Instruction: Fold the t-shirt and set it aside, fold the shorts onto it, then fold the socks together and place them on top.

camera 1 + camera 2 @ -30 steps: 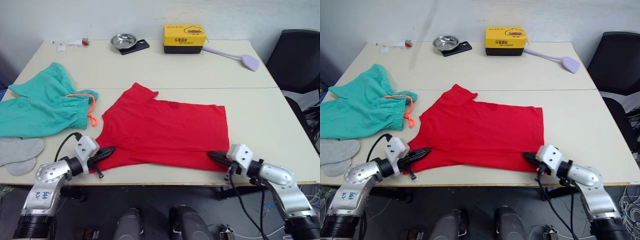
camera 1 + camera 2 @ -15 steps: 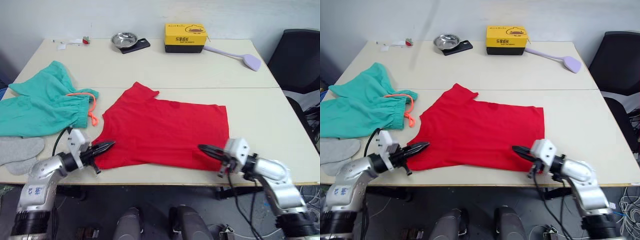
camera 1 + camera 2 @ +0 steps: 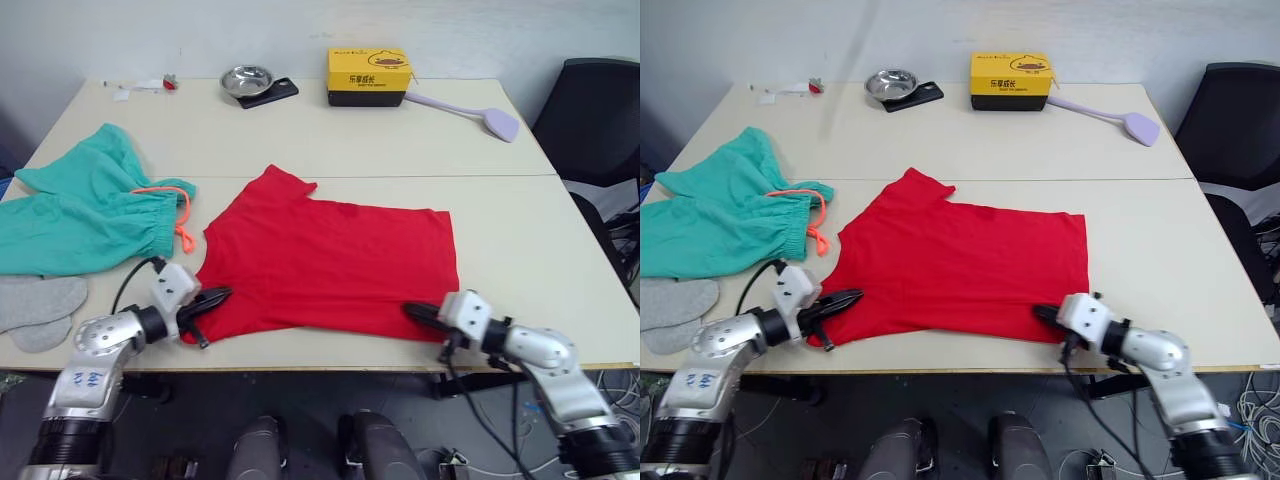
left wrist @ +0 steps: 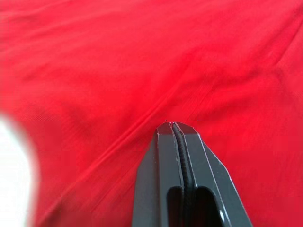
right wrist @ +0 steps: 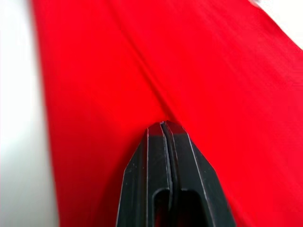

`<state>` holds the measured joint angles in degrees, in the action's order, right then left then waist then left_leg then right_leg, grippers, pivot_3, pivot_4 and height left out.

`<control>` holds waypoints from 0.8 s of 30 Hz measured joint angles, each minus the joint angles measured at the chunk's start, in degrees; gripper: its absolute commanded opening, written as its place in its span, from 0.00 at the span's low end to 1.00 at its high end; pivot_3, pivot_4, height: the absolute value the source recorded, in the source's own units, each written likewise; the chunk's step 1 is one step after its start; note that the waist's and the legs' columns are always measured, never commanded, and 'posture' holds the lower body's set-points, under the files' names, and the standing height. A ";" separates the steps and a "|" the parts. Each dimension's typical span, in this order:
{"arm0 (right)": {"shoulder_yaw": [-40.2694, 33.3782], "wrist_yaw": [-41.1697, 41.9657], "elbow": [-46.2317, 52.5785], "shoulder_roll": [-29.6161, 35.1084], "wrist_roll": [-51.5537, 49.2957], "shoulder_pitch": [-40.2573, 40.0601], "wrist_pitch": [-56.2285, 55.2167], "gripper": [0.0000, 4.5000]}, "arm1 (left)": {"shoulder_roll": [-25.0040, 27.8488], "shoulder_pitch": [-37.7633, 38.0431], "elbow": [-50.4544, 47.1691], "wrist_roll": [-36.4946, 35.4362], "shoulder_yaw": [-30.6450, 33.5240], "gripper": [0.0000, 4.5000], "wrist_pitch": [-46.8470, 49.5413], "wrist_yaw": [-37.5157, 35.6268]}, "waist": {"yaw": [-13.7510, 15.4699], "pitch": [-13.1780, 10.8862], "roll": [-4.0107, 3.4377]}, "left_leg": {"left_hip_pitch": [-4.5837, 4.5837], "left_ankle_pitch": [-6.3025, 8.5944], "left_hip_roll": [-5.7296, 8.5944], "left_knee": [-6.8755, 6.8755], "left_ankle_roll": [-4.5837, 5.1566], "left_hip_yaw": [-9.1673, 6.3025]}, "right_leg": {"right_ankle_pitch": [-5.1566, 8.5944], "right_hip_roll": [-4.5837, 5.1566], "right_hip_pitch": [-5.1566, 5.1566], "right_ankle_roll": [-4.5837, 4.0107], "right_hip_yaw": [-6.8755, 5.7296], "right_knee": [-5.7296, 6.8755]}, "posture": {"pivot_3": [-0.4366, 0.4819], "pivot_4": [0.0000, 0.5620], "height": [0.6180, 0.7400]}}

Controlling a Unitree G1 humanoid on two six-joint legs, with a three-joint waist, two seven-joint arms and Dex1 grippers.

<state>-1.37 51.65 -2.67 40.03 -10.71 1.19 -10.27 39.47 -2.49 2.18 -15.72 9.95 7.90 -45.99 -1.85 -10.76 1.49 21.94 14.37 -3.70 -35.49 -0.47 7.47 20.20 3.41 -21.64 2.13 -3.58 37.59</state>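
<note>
The red t-shirt (image 3: 330,258) lies flat in the middle of the table, folded lengthwise, with its collar end to the left. My left gripper (image 3: 222,295) is at the shirt's near left corner, its fingers shut on the red cloth (image 4: 94,71). At the near right corner my right gripper (image 3: 408,309) is also shut on the cloth, and a crease runs from its tips (image 5: 163,124). The teal-green shorts (image 3: 85,215) with an orange drawstring lie crumpled at the left. Two grey socks (image 3: 40,300) rest at the near left edge.
A yellow box (image 3: 368,77), a metal bowl (image 3: 246,79) on a black slab, and a lilac spatula (image 3: 480,112) sit along the far edge. Small bits lie at the far left corner (image 3: 140,87). A black chair (image 3: 600,120) stands to the right.
My right gripper has edged a little leftward along the shirt's near hem. The left gripper has shifted only slightly. The shirt lies as before.
</note>
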 measured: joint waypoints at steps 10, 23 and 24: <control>-8.20 6.81 -4.36 3.66 -6.78 -2.81 -0.65 0.00 | 7.48 9.12 2.58 -4.17 10.20 0.01 -3.28 -10.02 | 0.17 -0.03 -0.04 | 0.26 -0.01 0.01 0.17 0.01 0.02 | 0.04 0.03 -0.31 -0.07 -0.01 -0.11 | 0.48 0.27 1.00; -7.44 13.35 10.56 6.69 -9.97 -9.60 4.88 0.68 | 8.66 13.11 -9.52 -7.63 10.37 0.64 -4.22 -17.27 | 0.18 -0.06 -0.05 | 0.35 0.03 0.01 0.35 -0.04 0.07 | 0.04 0.02 -0.38 -0.06 0.01 -0.27 | 0.48 0.27 1.00; -6.52 12.83 10.79 6.69 -8.40 -9.60 4.49 0.69 | 8.67 13.12 -9.70 -5.67 8.99 0.73 -6.64 -17.40 | 0.13 -0.06 -0.06 | 0.33 0.03 0.02 0.35 -0.04 0.11 | 0.04 0.02 -0.39 -0.06 0.04 -0.26 | 0.48 0.27 1.00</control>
<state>-7.90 64.48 8.12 46.72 -19.11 -8.41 -5.77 48.14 10.63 -7.51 -21.39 18.94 1.26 -63.39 -1.72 -10.82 1.44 22.27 14.40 -3.69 -35.14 -0.51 7.59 20.24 3.42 -22.04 2.08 -3.53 37.34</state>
